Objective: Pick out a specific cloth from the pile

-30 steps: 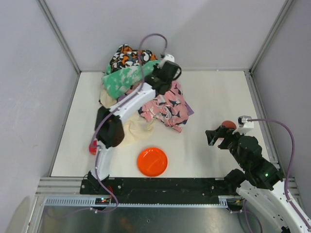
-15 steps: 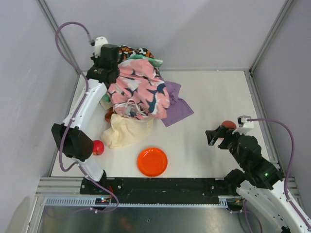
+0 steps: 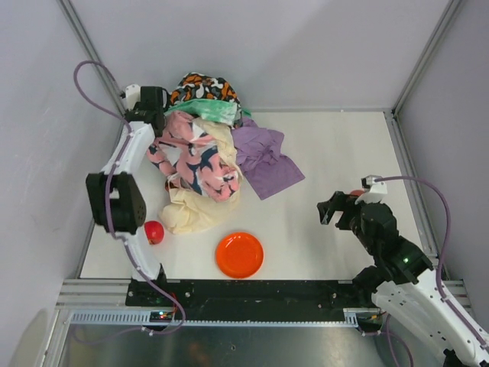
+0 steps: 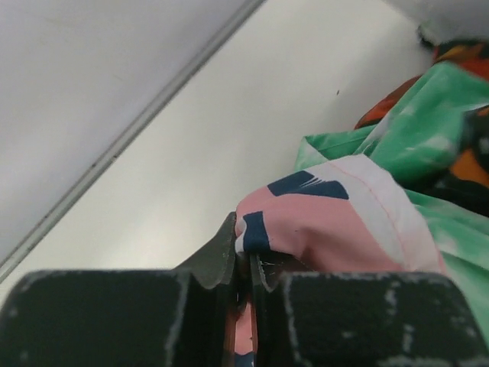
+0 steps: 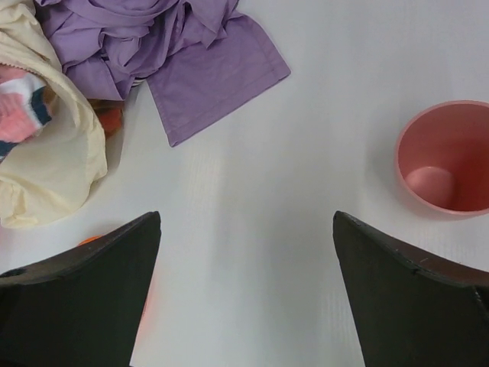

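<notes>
Lilac cloth [image 3: 263, 157] lies bared at the pile's [image 3: 206, 111] three o'clock; the left hand [image 4: 246, 267] is clamped on the pink patterned cloth [image 4: 328, 222] — the empty, wide-open right hand [image 3: 336, 212] likely grasps it next.

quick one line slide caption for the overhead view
Left gripper pinches the pink patterned cloth at the pile; purple cloth lies in plain view beside it; right gripper open.

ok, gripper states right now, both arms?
left gripper: closed, pinching the pink patterned cloth.
right gripper: open, holding nothing.
</notes>
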